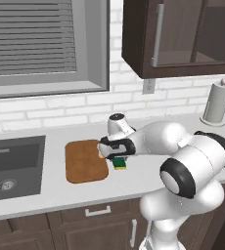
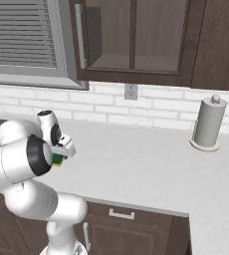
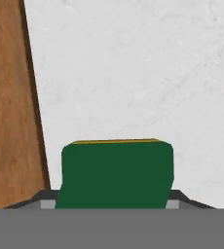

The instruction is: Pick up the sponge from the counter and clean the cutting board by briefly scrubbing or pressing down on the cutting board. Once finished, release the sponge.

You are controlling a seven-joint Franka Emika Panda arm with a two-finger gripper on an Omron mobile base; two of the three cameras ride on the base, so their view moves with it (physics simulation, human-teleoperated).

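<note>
The sponge (image 1: 119, 163), green on top with a yellow layer, sits between the fingers of my gripper (image 1: 117, 159), which is shut on it. It hangs just right of the brown wooden cutting board (image 1: 85, 160) that lies flat on the light counter (image 1: 134, 180). In the hand view the sponge (image 3: 117, 174) takes up the lower middle between the dark fingertips (image 3: 42, 197), over bare counter (image 3: 148, 73). The cutting board (image 3: 9, 107) runs along that view's left edge. From the right base view the sponge (image 2: 58, 160) peeks out beside the white hand, mostly hidden by the arm.
A dark inset sink (image 1: 12, 166) lies left of the board. A paper towel roll (image 1: 217, 103) stands at the counter's back right. A wall cabinet (image 1: 180, 36) hangs above, and a window with blinds (image 1: 36, 44) is over the sink.
</note>
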